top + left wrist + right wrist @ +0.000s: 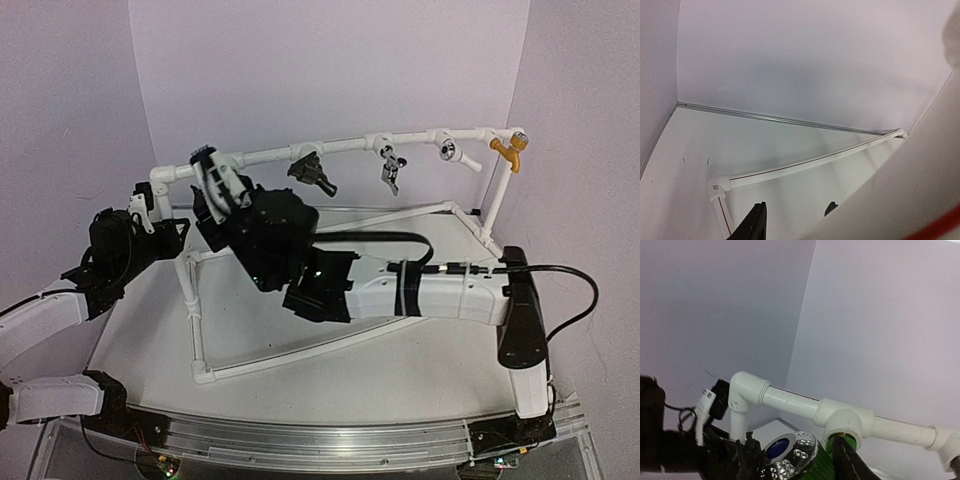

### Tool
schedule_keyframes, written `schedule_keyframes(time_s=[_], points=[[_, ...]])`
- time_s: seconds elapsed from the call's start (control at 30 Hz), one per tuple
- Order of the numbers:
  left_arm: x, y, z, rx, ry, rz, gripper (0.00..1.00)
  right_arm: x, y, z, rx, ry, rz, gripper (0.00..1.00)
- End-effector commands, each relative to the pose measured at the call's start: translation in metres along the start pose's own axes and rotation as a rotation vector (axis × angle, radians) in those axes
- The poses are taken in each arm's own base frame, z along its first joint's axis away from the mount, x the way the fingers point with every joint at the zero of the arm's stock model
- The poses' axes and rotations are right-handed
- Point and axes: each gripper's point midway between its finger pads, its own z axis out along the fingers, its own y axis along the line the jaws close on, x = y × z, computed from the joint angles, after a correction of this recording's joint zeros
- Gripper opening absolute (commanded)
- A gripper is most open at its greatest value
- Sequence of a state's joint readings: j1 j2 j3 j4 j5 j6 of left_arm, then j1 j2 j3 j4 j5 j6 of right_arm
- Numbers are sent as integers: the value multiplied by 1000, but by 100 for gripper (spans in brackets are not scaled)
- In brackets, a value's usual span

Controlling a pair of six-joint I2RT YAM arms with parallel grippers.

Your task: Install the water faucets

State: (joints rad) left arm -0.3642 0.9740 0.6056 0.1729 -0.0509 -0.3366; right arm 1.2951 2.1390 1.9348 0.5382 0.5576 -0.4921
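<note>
My right gripper is shut on the bright green faucet. The faucet has a silver studded cap with a blue centre. Its end sits in the mouth of the leftmost white tee fitting on the top pipe. In the top view the gripper hides most of the faucet. The dark brown-black faucet hangs from the second fitting on the pipe. My left gripper is open and empty at the left, beside the frame's left post, above the table.
A white PVC pipe frame stands on the table, with base pipes curving across it. A silver tap, a white tap and an orange tap hang further right. The walls are close behind.
</note>
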Motion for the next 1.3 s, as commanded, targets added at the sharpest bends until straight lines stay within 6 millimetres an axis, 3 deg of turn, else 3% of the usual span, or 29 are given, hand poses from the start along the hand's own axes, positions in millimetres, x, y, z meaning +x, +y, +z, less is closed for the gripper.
schedule_keyframes(time_s=[0.0,0.1,0.23,0.37,0.53,0.6,0.67,0.73,0.8,0.87,0.97,1.03,1.13,1.27], points=[[24,-12,3,63,110,-266,0,5,-153,-6,396,-88,882,0],[24,-12,3,60,110,-270,0,16,-161,0,369,-85,951,0],[21,-10,3,50,99,-270,0,25,-170,-8,412,-45,895,9],[22,-8,3,43,98,-266,0,32,-189,-17,492,18,631,14],[22,-9,3,46,100,-258,0,42,-189,-20,493,143,319,24],[22,-9,4,44,100,-256,0,40,-194,-25,506,164,253,26],[23,-9,5,43,104,-256,0,32,-196,-23,486,188,159,34],[25,-9,6,44,111,-256,0,25,-184,-16,378,219,49,49],[25,-9,8,45,115,-255,0,21,-155,-9,172,246,-66,68],[24,-11,8,50,116,-251,0,14,-132,-12,37,253,-168,78],[23,-12,8,55,115,-246,0,7,-95,-28,-139,235,-380,88],[23,-11,8,53,114,-246,0,16,-75,-42,-223,224,-607,94],[25,-12,8,58,119,-249,0,40,-64,-51,-259,246,-914,94],[25,-12,7,60,122,-249,0,37,-52,-54,-255,167,-1224,98]])
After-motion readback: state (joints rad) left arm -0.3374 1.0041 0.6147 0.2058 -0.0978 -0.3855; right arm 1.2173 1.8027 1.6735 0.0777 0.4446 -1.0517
